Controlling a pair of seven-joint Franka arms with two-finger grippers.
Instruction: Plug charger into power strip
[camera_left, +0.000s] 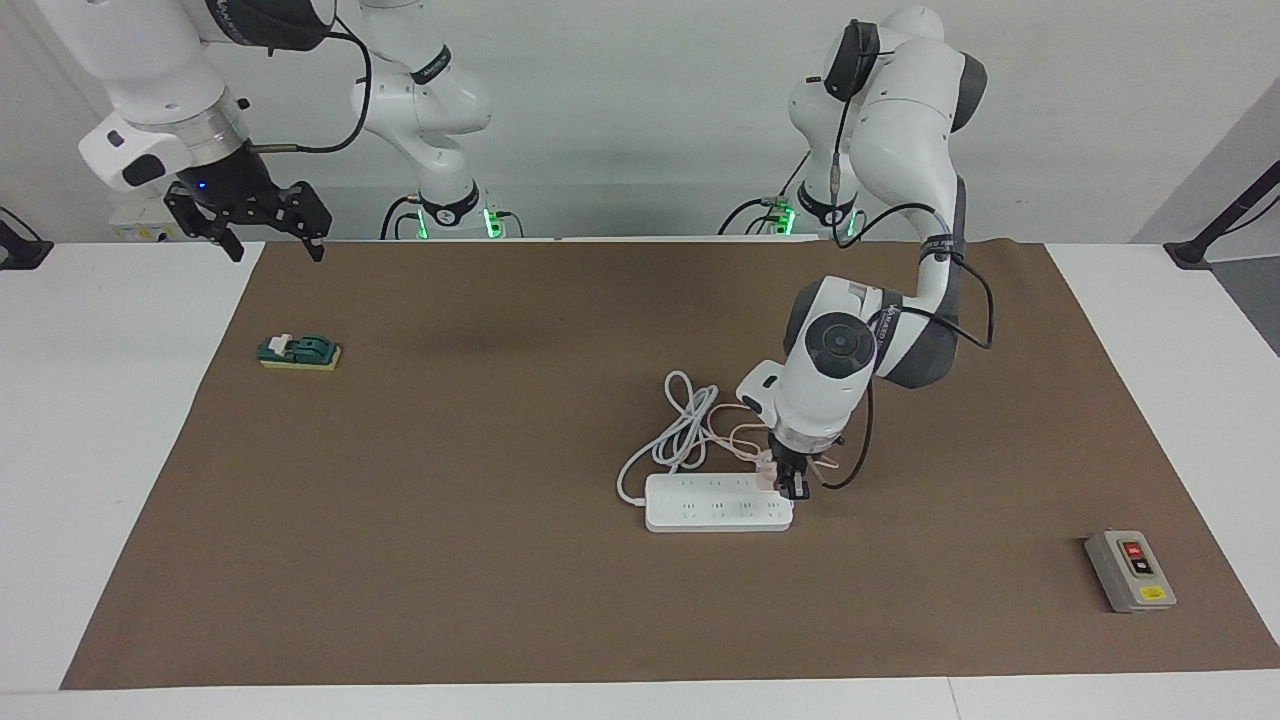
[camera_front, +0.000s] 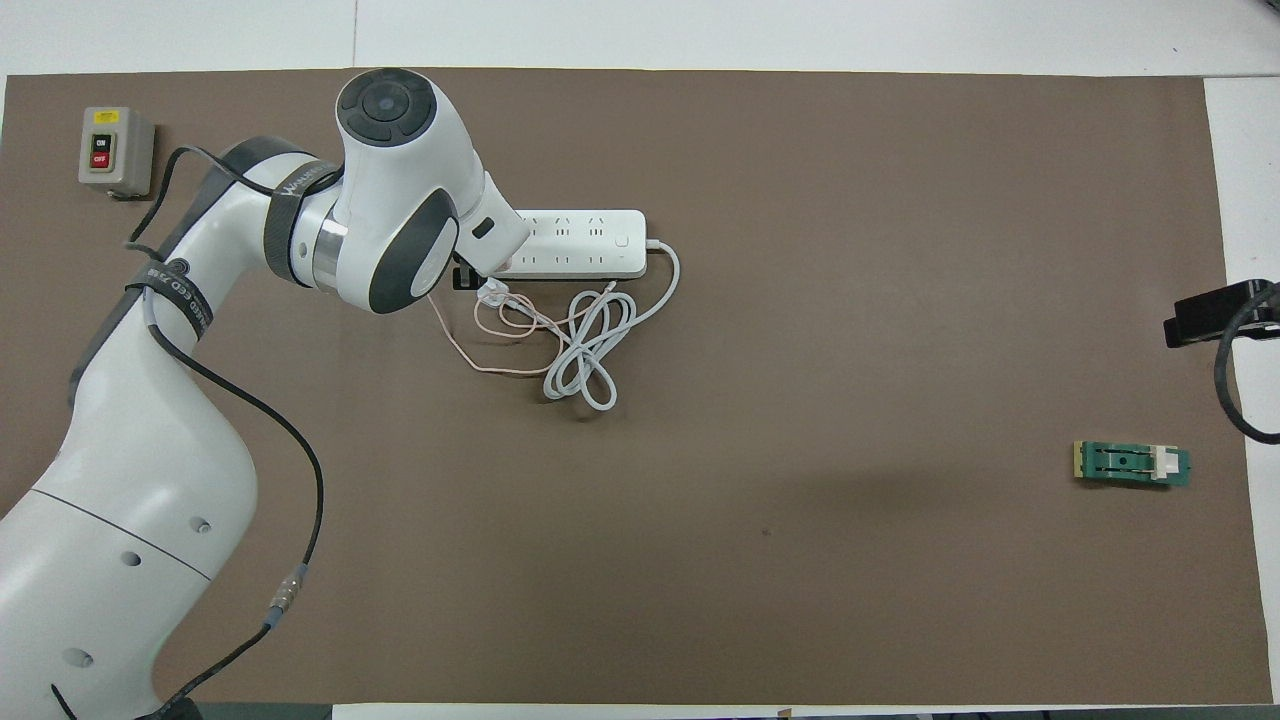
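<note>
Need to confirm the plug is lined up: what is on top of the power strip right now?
The pink charger sits on the power strip at its left-arm end, gripped by the left hand. Its prongs and the socket beneath are covered, so seating cannot be judged.

Power strip (camera_left: 718, 502): on mat (camera_left: 500, 600), toward left arm's end of centre, lengthwise along table.
Strip cord (camera_left: 675, 430): looped on mat, nearer robots than strip.
Charger (camera_left: 767, 473): at strip's end twd left arm – in left gripper (camera_left: 790, 484), touching strip.
Button box (camera_left: 1130, 571): far corner, left arm's end, well apart from strip.
Switch block (camera_left: 299, 352): right arm's end, nearer robots.
Right gripper (camera_left: 268, 237): over mat edge, waits.
</note>
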